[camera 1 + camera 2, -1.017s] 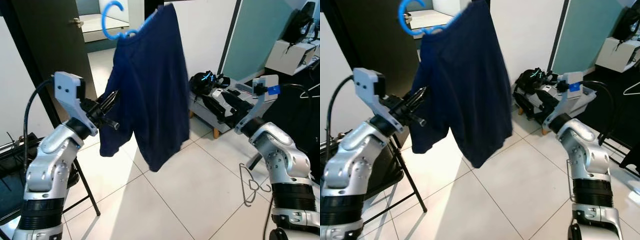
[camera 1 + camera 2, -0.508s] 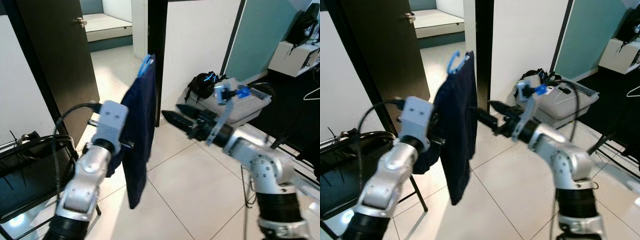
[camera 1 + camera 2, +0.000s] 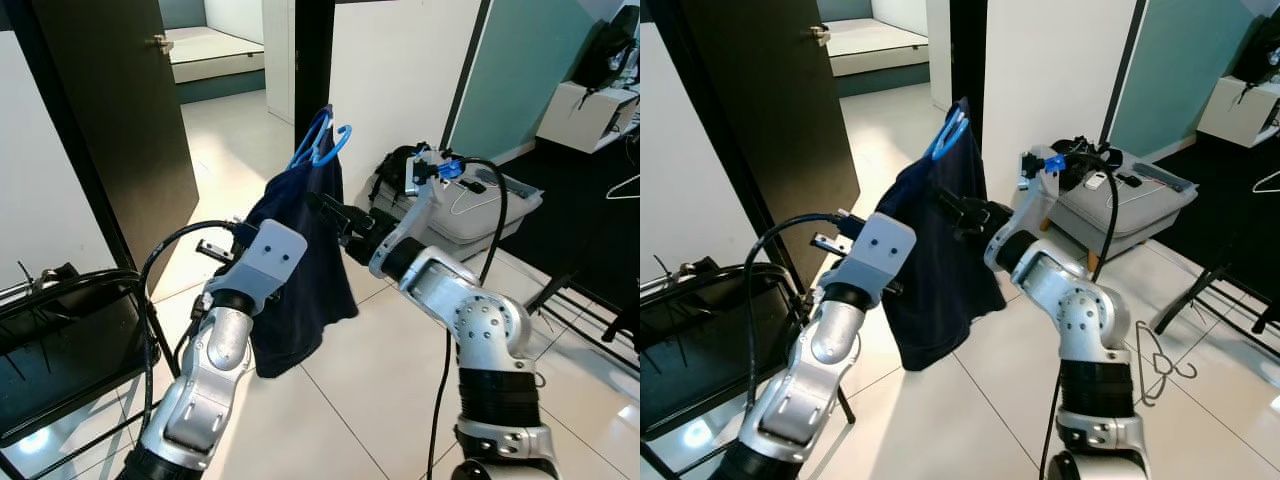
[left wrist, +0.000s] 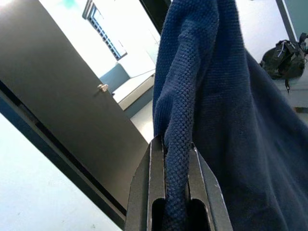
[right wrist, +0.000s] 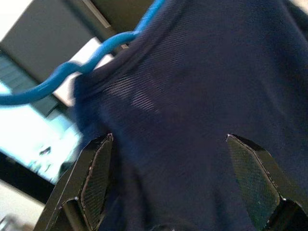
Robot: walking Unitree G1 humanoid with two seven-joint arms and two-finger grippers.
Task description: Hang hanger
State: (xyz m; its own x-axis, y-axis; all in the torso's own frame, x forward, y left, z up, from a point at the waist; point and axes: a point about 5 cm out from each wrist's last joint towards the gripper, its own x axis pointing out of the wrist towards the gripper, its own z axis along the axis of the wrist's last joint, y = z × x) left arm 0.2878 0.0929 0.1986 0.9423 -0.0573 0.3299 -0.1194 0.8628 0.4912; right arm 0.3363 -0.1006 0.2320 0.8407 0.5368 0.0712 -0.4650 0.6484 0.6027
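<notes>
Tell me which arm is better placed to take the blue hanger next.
Probably the right. The right claw is open, its fingers spread against the navy garment just below the blue hanger. The left claw is shut on a fold of the garment lower down, holding it up.

White tiled floor (image 3: pixel 380 400), dark open door (image 3: pixel 110 110), teal wall (image 3: pixel 520 70)
</notes>
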